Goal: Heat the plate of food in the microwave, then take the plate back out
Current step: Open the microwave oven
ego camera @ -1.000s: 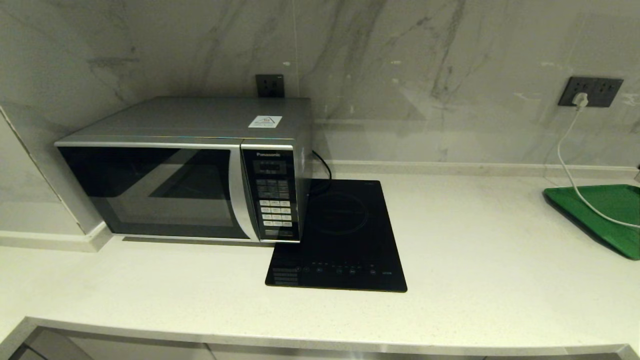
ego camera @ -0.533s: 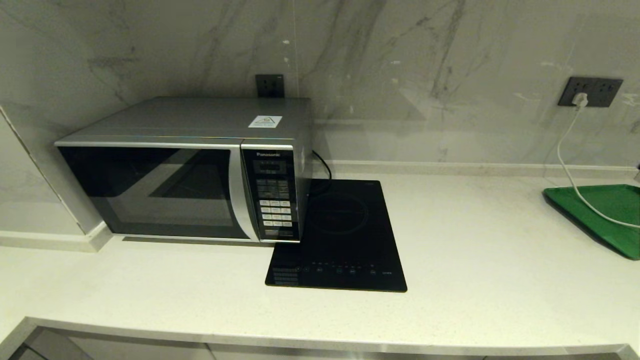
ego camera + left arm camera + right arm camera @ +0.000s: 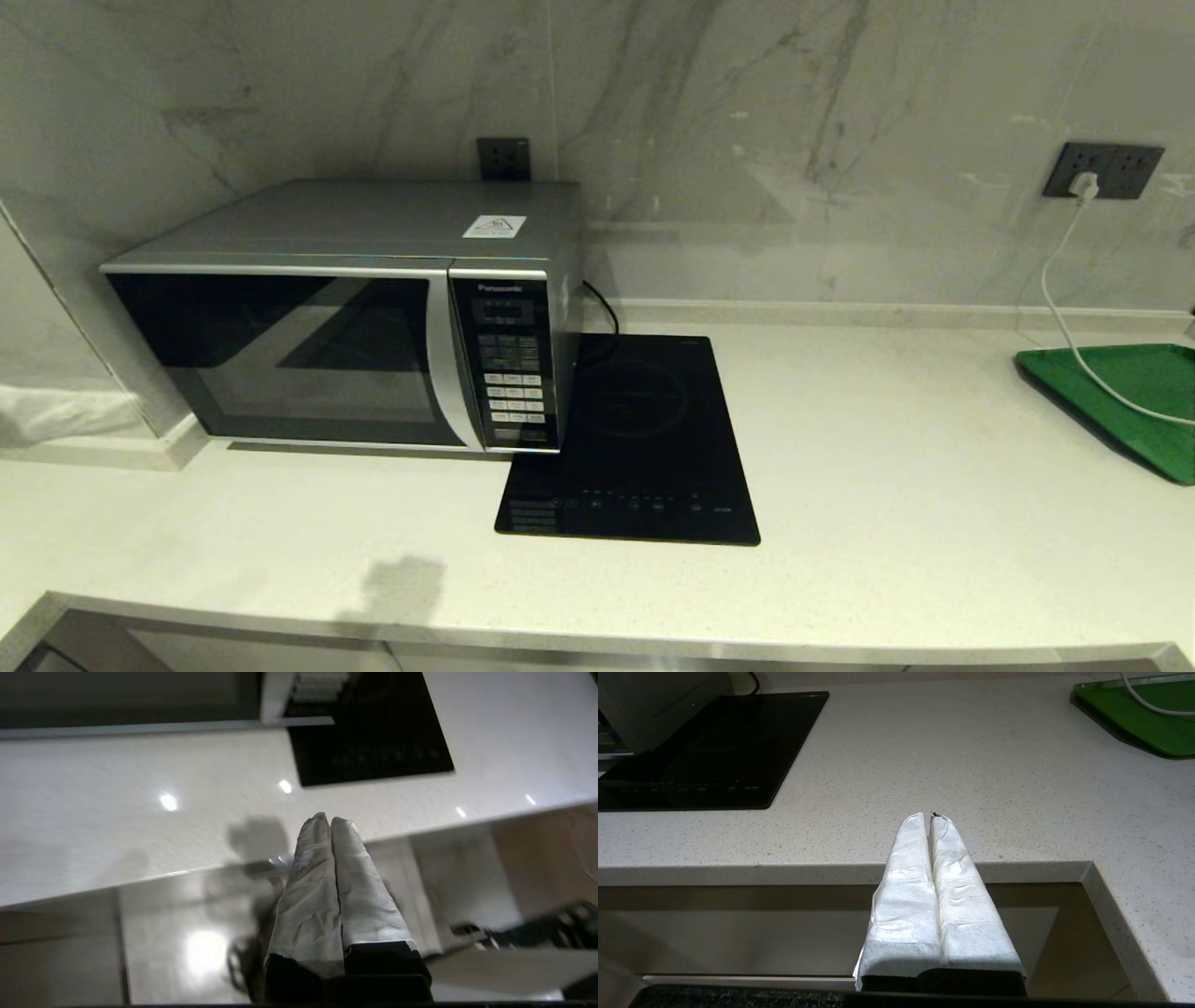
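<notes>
Pressed together, cloth-wrapped tapered fingers of left gripper [image 3: 331, 820] above speckled stone counter [image 3: 140, 812] edge; boxy silver microwave [image 3: 373, 308] ahead, door closed. Right gripper [image 3: 931, 817] likewise closed.

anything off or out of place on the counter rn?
Mostly tidy. Two oddities: the microwave overhangs the back left corner of the black hob, and a white cable from the wall socket trails across the green tray. No plate of food is in view; the microwave door is shut.
</notes>
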